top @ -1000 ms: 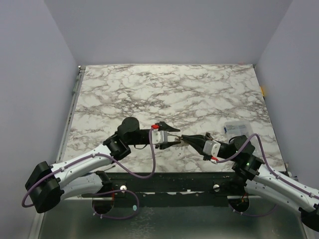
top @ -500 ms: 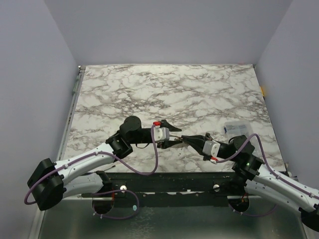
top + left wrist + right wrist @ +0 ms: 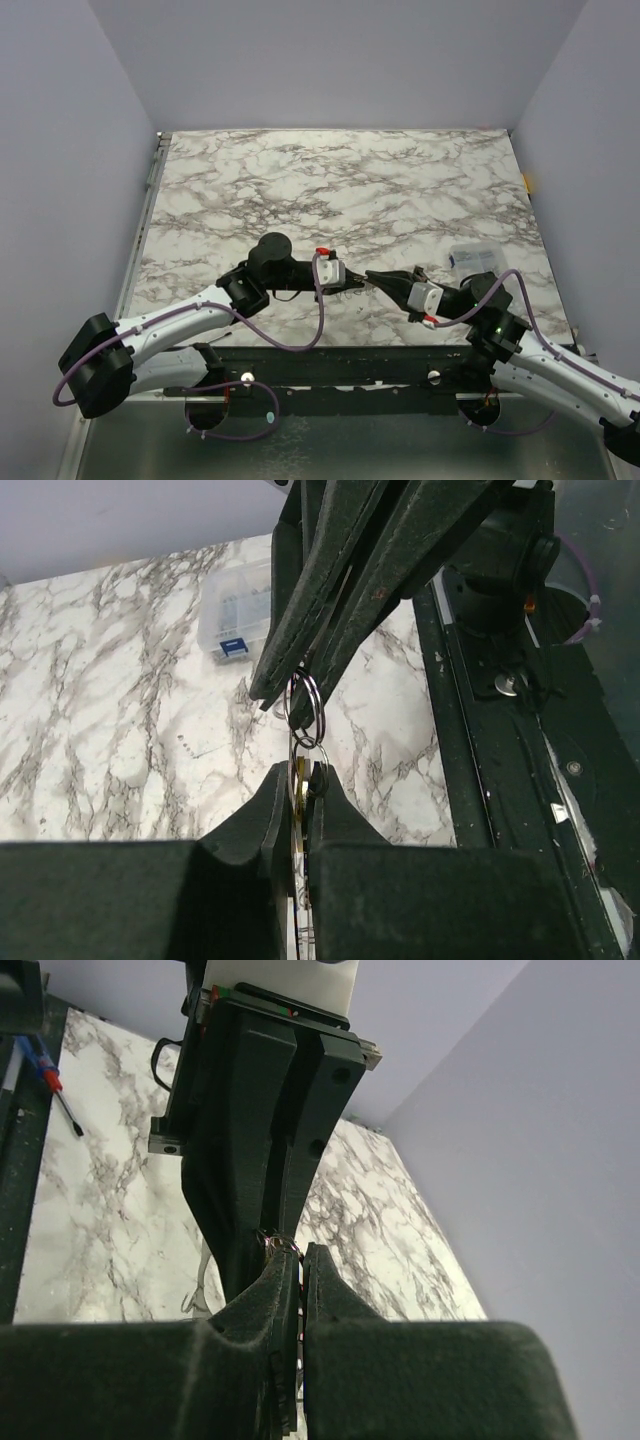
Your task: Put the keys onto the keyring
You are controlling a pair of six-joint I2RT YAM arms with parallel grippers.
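Marble desk (image 3: 400, 180) below: left tool (image 3: 297, 772) clamped on the tiny key (image 3: 298, 788), right tool (image 3: 301, 1260) pinching the thin keyring (image 3: 304, 702). Both look light, stiff and slippery, probably best gripped across their flats.

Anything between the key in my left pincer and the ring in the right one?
Nothing visible. The small yellow-headed key, clamped in the left pincer, sits directly under the thin grey metal ring pinched by the right pincer; they look to be touching.

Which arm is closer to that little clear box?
The right arm: it passes just beside the clear box. The left arm reaches only to mid-table, well short of it.
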